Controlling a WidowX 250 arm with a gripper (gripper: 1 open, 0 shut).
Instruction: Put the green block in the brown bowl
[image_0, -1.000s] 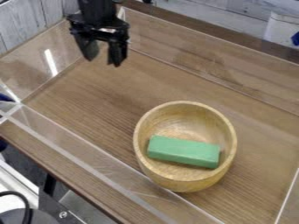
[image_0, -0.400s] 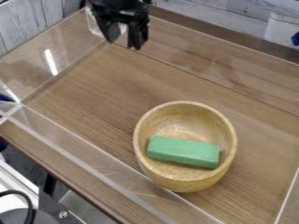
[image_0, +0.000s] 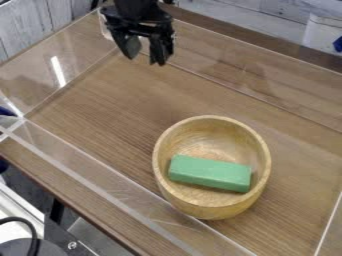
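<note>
green block (image_0: 209, 173) lies flat inside the brown bowl (image_0: 178, 139), resting on the bowl's floor toward the near side, its long axis running from upper left to lower right across the picture. it sits wholly within the rim, its right end close to the inner wall. judged from how things lie, the task's placement looks done: the block is in the bowl and nothing is touching it.

the gripper (image_0: 144, 50) is well apart from both, up at the far left of the wooden surface (image_0: 107, 110), pointing steeply downward. its dark fingers stand apart and hold nothing; bare wood shows between and below them. from the fingers, the block lies down and to the right in the picture, toward the camera, with a broad stretch of bare wood between them.

if any move is left, it is probably only a retreat, and that turns on the gripper staying clear of the bowl. open room is generous: the wood between gripper and bowl is bare, and so is the strip left of the bowl. the limits are the clear plastic walls (image_0: 80, 170) that fence the surface, one running along the near left edge and one along the far side just behind the gripper, so the far wall is the nearest thing it could brush. the bowl itself sits near the lower right, close to the near wall, away from the gripper.
</note>
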